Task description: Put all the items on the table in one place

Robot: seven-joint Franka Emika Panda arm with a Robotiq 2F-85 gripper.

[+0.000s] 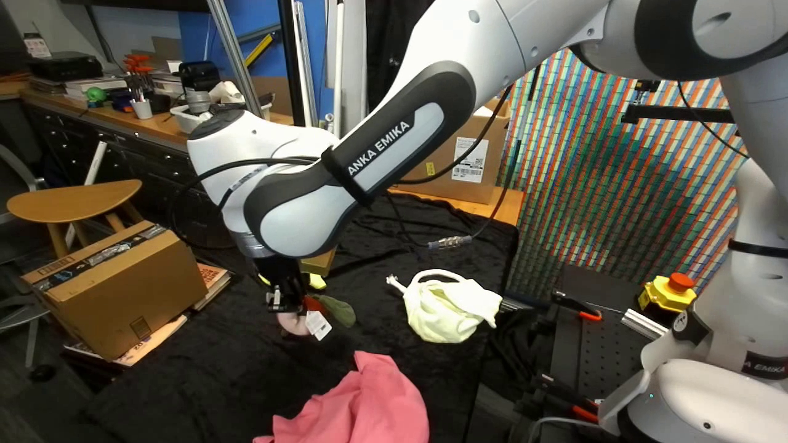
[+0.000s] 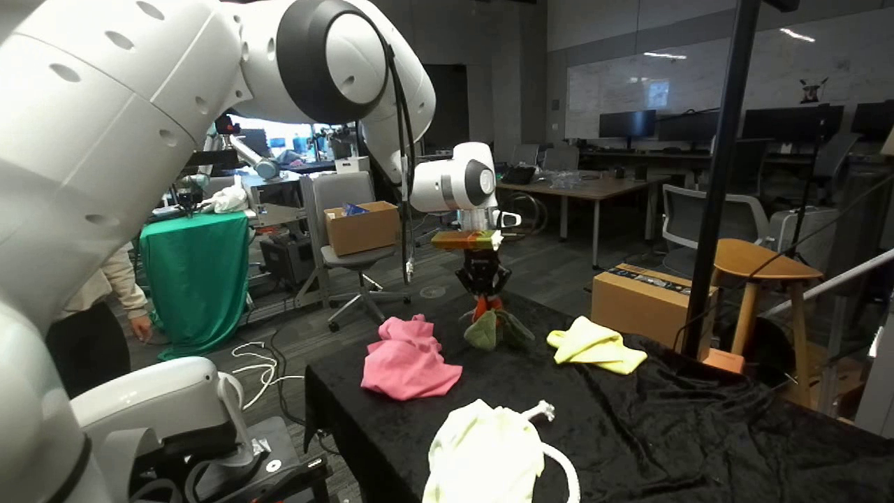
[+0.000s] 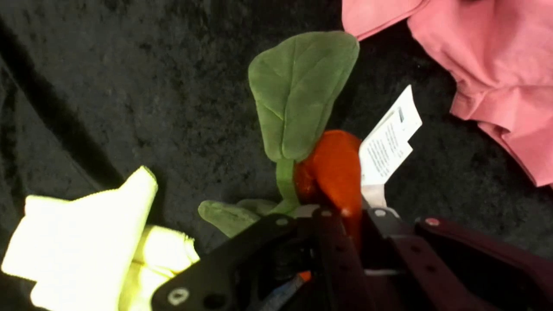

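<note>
Four items lie apart on the worktop point(image 2: 698, 454); gathering looks barely begun. Sides taken from the robot base point(image 1: 714, 400).

Gripper point(image 3: 349, 212) points down, jaws clamped on the red part of the toy point(image 3: 335, 162). Its leaves point(image 3: 298, 95) spread to one side; a white tag point(image 3: 388, 144) sticks out. Toy is toward the corner where the left and far edges meet. Whether its underside bears on the worktop or hangs just above, cannot tell.

Pink cloth point(image 2: 408, 360): crumpled, by the left edge, nearer the base-side corner. Yellow cloth point(image 2: 597, 346): folded, in from the far edge. Bag point(image 1: 452, 311): by the base-side edge, well apart from the toy in both exterior views; its mouth cannot be made out.

Step in hand, as judged: carrying the gripped toy. Next move likely calls for carrying on sideways, kept low, to the gathering spot, then a release. The sentence names none; the pink cloth, near the toy, seems a handy choice. Grip should stay firm until the toy rests there, as soft plush may sag or swing.
</note>
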